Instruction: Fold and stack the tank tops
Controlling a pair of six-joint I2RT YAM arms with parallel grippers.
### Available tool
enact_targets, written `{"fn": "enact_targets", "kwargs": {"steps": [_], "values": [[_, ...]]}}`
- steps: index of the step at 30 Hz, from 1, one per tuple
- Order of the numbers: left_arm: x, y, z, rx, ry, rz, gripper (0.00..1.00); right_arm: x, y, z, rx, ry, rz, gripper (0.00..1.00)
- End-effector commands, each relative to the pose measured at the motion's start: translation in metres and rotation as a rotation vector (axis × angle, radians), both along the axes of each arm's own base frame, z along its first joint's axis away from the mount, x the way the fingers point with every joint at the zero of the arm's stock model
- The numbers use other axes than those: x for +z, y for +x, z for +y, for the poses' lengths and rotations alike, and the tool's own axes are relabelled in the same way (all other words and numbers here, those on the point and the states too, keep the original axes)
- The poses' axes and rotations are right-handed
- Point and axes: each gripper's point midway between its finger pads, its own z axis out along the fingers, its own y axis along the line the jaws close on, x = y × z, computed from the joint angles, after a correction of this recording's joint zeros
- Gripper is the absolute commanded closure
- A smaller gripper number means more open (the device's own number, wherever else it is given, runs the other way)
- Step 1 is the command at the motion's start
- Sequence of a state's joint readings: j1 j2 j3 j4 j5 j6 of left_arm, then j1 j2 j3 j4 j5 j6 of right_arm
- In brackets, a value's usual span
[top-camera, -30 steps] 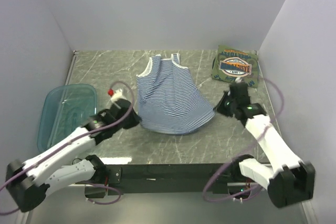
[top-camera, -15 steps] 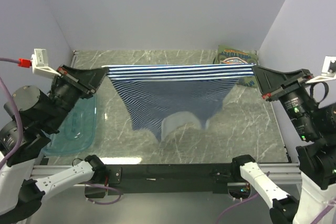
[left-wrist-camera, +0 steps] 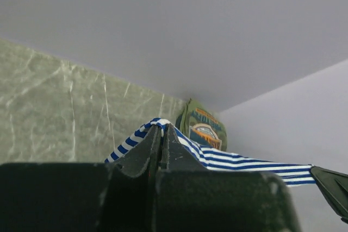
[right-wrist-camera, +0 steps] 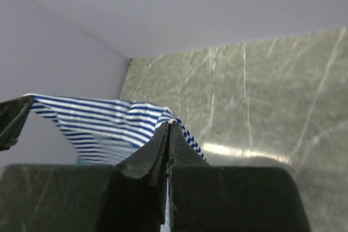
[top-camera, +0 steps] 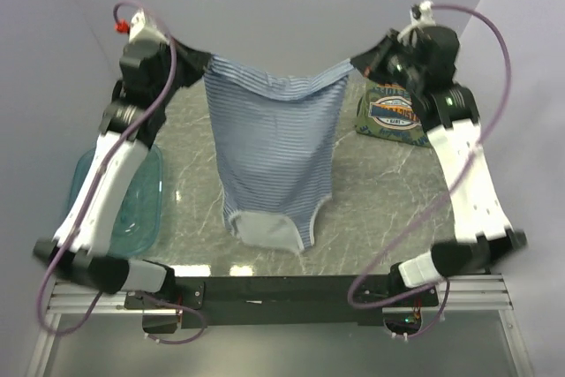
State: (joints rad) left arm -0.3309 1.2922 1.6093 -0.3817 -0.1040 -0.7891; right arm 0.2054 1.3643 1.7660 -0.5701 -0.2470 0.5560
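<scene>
The navy-and-white striped tank top (top-camera: pixel 272 147) hangs in the air by its hem, neck end down near the table front. My left gripper (top-camera: pixel 201 66) is shut on its left hem corner, and the stripes (left-wrist-camera: pixel 217 158) show past the closed jaws in the left wrist view. My right gripper (top-camera: pixel 355 64) is shut on the right hem corner (right-wrist-camera: pixel 179 126). The hem sags between the two grippers. The olive-green tank top (top-camera: pixel 395 112) lies folded at the back right, graphic up; it also shows in the left wrist view (left-wrist-camera: pixel 204 127). The teal-blue top is not in view.
A translucent teal plastic tub (top-camera: pixel 132 205) sits at the left edge of the marble table (top-camera: pixel 388 209). Walls close in the back and both sides. Purple cables loop from both arms.
Both arms have swung toward the back and lifted, carrying the striped top. The grippers moved closer together, so the taut hem now sags and the top hangs longer.
</scene>
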Motion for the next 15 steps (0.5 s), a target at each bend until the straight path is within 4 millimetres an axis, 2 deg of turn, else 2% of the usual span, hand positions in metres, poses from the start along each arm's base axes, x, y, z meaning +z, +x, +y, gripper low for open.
{"fn": "enact_targets", "kwargs": {"steps": [1, 2, 3, 4, 5, 6, 7, 8, 9, 10, 11, 12, 13, 14, 15], "values": [[0.088, 0.016, -0.009, -0.163, -0.055, -0.253, 0.99, 0.086, 0.018, 0.008, 0.037, 0.045, -0.23, 1.0], [0.098, 0.023, -0.003, -0.167, -0.052, -0.269, 0.99, 0.122, 0.009, 0.007, 0.042, 0.056, -0.298, 1.0], [0.12, 0.028, -0.003, -0.185, -0.048, -0.312, 0.99, 0.131, 0.012, 0.008, 0.043, 0.059, -0.313, 1.0], [0.127, 0.027, -0.006, -0.217, -0.04, -0.324, 0.99, 0.125, 0.031, 0.012, 0.045, 0.055, -0.291, 1.0], [0.149, 0.021, 0.0, -0.214, -0.037, -0.372, 0.99, 0.144, 0.023, 0.01, 0.045, 0.061, -0.333, 1.0], [0.146, 0.025, 0.001, -0.218, -0.03, -0.36, 0.99, 0.143, 0.029, 0.011, 0.042, 0.057, -0.329, 1.0], [0.15, 0.021, 0.002, -0.228, -0.024, -0.371, 0.99, 0.145, 0.027, 0.01, 0.039, 0.055, -0.336, 1.0], [0.153, 0.019, 0.009, -0.216, -0.02, -0.377, 0.99, 0.135, 0.033, 0.008, 0.032, 0.045, -0.317, 1.0], [0.15, 0.012, 0.014, -0.209, -0.021, -0.371, 1.0, 0.139, 0.022, 0.004, 0.021, 0.046, -0.33, 1.0], [0.15, 0.008, 0.017, -0.203, -0.022, -0.381, 0.99, 0.133, 0.021, 0.003, 0.018, 0.046, -0.324, 1.0], [0.143, 0.007, 0.022, -0.191, -0.026, -0.369, 0.99, 0.098, 0.034, 0.006, 0.015, 0.041, -0.265, 1.0], [0.12, 0.003, 0.024, -0.183, -0.031, -0.319, 0.99, 0.099, 0.019, 0.001, 0.009, 0.045, -0.276, 1.0], [0.108, 0.001, 0.025, -0.179, -0.035, -0.297, 1.0, 0.084, 0.018, 0.001, 0.004, 0.041, -0.247, 1.0], [0.06, 0.013, 0.025, -0.166, -0.053, -0.183, 0.99, 0.035, 0.027, 0.001, -0.005, 0.026, -0.15, 1.0], [0.051, -0.001, 0.026, -0.165, -0.071, -0.167, 0.99, 0.027, 0.014, -0.004, -0.021, 0.026, -0.147, 1.0]]}}
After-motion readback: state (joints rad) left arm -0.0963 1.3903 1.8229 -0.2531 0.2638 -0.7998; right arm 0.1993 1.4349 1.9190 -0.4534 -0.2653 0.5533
